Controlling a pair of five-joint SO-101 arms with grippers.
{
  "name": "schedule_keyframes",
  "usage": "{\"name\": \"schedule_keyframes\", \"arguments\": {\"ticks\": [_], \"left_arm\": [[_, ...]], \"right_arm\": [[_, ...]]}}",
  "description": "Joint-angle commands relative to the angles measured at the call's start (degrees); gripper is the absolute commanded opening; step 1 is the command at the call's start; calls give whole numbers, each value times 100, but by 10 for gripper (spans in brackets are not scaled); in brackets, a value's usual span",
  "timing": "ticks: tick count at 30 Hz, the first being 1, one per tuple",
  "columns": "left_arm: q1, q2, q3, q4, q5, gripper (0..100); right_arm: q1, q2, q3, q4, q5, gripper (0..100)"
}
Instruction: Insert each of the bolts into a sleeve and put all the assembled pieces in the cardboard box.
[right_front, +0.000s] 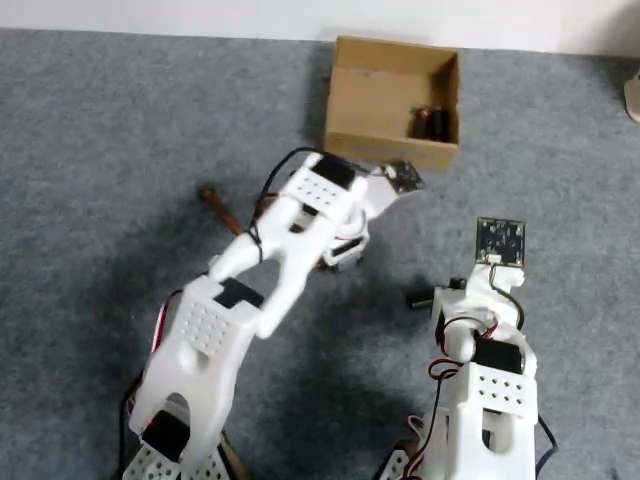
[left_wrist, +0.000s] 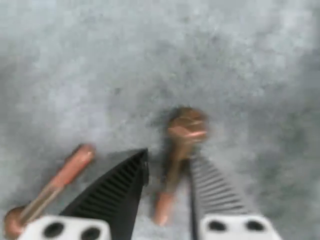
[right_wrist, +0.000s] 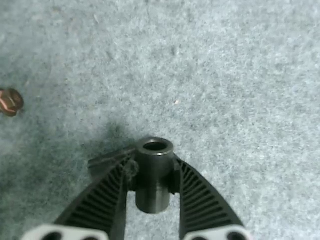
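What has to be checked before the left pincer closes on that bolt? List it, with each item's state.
1. The bolt lies between the fingers of the left pincer: ok.
2. The left pincer stands open, not yet gripping: ok.
3. The second bolt lies outside those fingers: ok.
4. The right pincer is shut on the sleeve: ok.
5. The sleeve's bore is open, with no bolt in it: ok.
6. The cardboard box has room beside the pieces inside: ok.
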Motion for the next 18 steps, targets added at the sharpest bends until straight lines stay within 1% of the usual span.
{"name": "schedule_keyframes", "arguments": {"ticks": [1,2,6,12,18], "left_arm": [[-48,233,-444,255,-9,24],[-40,215,-505,334,26,3],[-84,-180,-593,360,721,6],[-84,-910,-585,360,1380,6],[-40,-1200,-585,281,2075,6]], "right_arm": [[40,-92,-48,-127,-18,5],[40,-92,-48,-127,-18,5],[40,-92,-48,-119,-18,5],[40,-127,119,-127,-26,5],[-57,-136,189,-145,-70,5]]}}
